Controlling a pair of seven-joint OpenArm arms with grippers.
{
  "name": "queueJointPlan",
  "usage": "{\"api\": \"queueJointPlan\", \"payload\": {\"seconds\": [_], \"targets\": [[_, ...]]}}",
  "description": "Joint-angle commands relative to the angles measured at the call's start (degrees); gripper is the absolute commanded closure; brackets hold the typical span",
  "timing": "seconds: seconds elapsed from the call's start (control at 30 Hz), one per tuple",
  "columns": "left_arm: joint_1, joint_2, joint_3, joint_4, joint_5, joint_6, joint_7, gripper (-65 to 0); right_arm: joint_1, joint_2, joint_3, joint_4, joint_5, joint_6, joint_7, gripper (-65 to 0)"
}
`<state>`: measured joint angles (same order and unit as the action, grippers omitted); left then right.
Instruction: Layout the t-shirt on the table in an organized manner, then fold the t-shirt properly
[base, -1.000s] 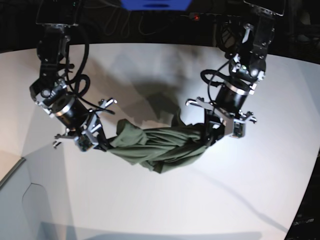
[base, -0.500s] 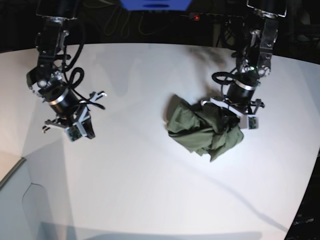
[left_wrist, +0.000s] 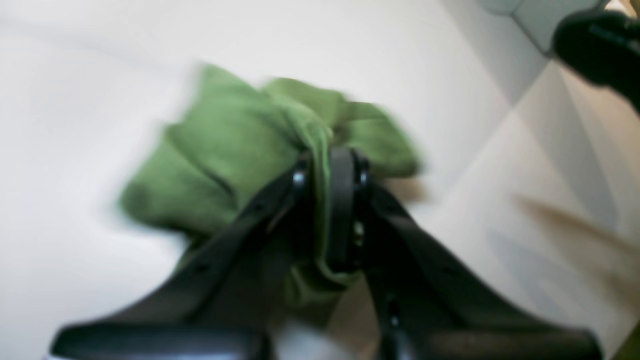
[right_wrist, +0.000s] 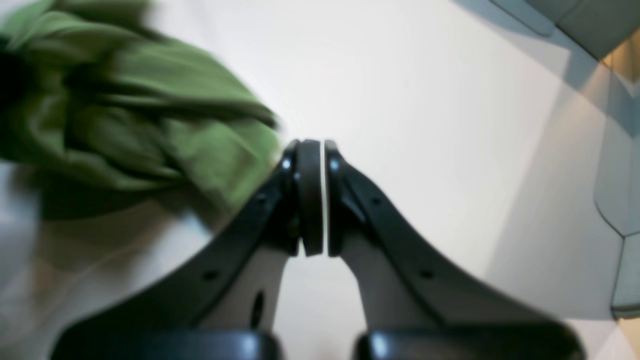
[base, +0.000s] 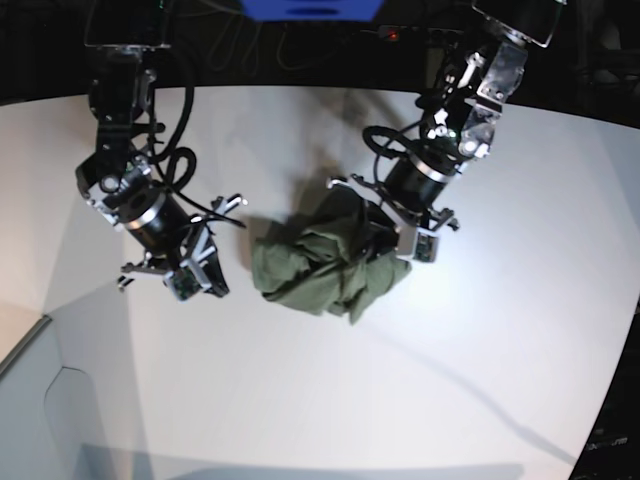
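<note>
Your left gripper (left_wrist: 330, 200) is clamped on the t-shirt (base: 320, 262), jaws drawn nearly together with a fold of green cloth pinched between the pads; in the left wrist view the fabric runs straight up through the narrow gap and spills out above and to the left in a blurred bundle. From the base view, that arm reaches down from the top right, and its gripper (base: 385, 235) sits at the right-hand edge of the crumpled heap.

Your right gripper (right_wrist: 317, 200) is closed on nothing. The two pads meet with only a hairline of white showing between them, and no cloth is caught there. In the right wrist view the shirt (right_wrist: 125, 120) lies just to the left of the fingertips, near but not in the grip. In the base view this gripper (base: 195, 272) hangs to the left of the pile, apart from it, with bare tabletop between.

The shirt itself is a bunched olive bundle above the middle of the table (base: 300, 400), wrinkled and folded over on itself, with no sleeve or collar that you can pick out. It hangs in the air above the white surface, and its right side is drawn up toward your left gripper.
</note>
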<state>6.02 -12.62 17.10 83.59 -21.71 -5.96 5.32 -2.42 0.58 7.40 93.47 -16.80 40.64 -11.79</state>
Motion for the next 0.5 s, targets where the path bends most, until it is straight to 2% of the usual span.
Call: {"api": "queueJointPlan", "payload": {"seconds": [0.0, 0.07, 0.17, 0.47], "targets": [[0.0, -0.5, -0.1, 0.9, -0.1, -0.1, -1.6, -0.4, 1.1, 0.5, -0.7, 1.5, 0.7, -0.6, 1.6, 0.0], [0.4, -0.8, -0.1, 0.9, -0.1, -0.1, -1.6, -0.4, 1.1, 1.4, -2.4, 1.6, 0.7, -0.6, 1.6, 0.0], [2.0, -3.6, -0.1, 0.8, -0.7, -0.1, -1.6, -0.4, 1.4, 2.7, -5.5, 1.4, 0.6, -0.6, 1.6, -0.7], [3.4, -7.6, 0.0, 0.5, -0.7, -0.1, -1.6, -0.4, 2.7, 4.0, -16.1, -1.0, 0.6, -0.6, 1.6, -25.6]]}}
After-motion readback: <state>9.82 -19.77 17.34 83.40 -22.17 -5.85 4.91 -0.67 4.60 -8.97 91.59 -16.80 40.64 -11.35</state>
